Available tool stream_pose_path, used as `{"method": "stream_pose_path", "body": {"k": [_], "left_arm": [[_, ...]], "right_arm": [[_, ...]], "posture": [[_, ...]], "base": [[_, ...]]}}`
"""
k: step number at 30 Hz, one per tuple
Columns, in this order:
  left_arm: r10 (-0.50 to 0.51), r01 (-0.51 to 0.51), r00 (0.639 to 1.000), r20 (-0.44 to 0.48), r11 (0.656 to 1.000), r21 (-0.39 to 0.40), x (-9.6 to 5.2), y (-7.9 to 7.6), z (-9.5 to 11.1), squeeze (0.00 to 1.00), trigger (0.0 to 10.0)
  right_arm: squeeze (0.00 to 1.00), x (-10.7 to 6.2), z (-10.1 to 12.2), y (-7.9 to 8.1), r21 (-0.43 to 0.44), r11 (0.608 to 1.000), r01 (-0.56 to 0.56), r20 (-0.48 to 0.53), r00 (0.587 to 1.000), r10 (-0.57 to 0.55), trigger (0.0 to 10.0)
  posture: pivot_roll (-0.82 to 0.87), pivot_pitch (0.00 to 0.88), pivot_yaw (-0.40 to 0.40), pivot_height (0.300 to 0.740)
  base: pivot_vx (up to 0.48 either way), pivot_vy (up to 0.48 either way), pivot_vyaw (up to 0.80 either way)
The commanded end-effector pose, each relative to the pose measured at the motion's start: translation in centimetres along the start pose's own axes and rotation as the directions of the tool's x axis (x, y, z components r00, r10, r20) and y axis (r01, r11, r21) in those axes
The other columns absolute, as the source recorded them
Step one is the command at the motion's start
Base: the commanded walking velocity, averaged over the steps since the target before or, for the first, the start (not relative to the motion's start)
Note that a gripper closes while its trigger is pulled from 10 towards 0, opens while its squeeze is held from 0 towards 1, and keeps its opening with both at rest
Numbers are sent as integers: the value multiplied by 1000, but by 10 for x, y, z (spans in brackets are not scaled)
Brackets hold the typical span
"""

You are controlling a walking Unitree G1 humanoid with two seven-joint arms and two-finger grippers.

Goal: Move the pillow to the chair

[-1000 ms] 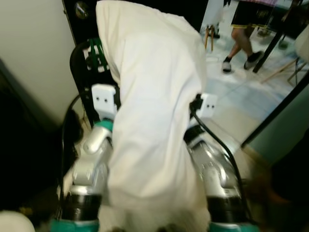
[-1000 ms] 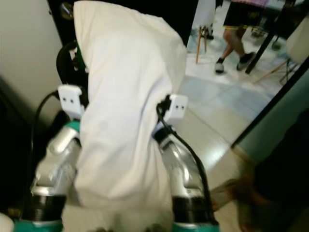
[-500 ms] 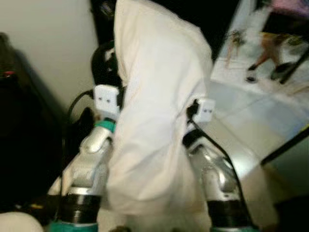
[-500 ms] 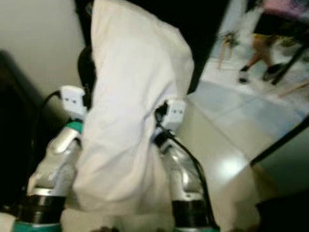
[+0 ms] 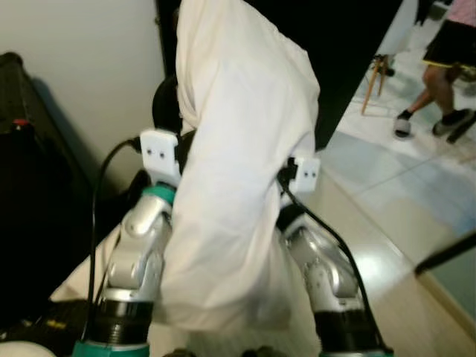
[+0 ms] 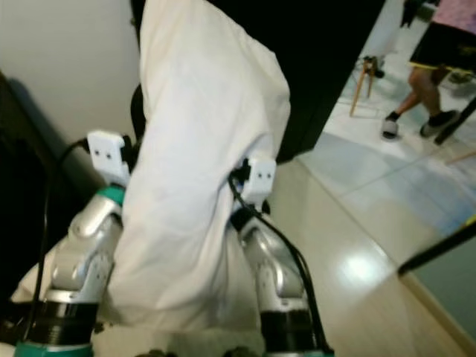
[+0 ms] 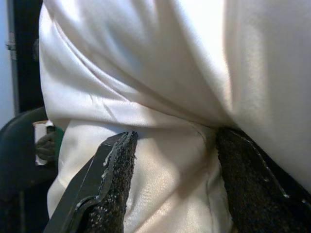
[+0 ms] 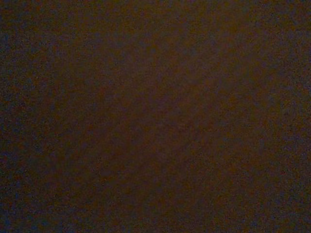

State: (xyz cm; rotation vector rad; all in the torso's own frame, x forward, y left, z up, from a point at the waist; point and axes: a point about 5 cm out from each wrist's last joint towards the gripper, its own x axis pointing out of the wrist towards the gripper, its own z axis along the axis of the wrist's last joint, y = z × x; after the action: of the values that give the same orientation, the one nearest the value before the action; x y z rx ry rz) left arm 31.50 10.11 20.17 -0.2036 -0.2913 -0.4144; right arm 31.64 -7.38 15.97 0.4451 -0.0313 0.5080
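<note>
Between our arms: white pillow [image 5: 238,186], upright, creased, limp.
Left gripper [image 7: 170,189]: fingers pinching pillow fabric.
Right gripper: we cannot tell.

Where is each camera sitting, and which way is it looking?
Left eye view: on the robot's head, looking forward and down at the white pillow carried between both silver arms, with the floor and a person's legs beyond.
Right eye view: the head's other eye, same scene.
Left wrist view: on the left wrist, looking along the left gripper; its black fingers pinch pillow cloth.
Right wrist view: on the right wrist; too dark to make anything out.
Shared: the pillow shows in both eye views and the left wrist view.
</note>
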Motion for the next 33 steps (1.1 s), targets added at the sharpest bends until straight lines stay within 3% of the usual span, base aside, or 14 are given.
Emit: {"method": "stream_pose_path", "body": {"k": [1, 17, 33], "left_arm": [[-145, 144, 989, -20, 989, -42, 6, -31, -7, 0, 10000], [-151, 149, 988, -21, 988, -47, 7, -31, -6, 0, 10000], [-149, 149, 988, -36, 989, -25, 5, -28, -7, 0, 10000]], "right_arm": [[0, 10, 3, 34, -8, 985, -171, 10, 985, 171, 10000], [0, 12, 3, 34, -13, 984, -177, 3, 984, 177, 10000], [0, 11, -1, 31, -35, 988, -148, -14, 989, 148, 10000]], "posture": [[-11, 18, 30, 740], [-12, 16, 29, 740], [-6, 18, 24, 740]], "base": [[307, 0, 0], [296, 0, 0], [0, 0, 0]]}}
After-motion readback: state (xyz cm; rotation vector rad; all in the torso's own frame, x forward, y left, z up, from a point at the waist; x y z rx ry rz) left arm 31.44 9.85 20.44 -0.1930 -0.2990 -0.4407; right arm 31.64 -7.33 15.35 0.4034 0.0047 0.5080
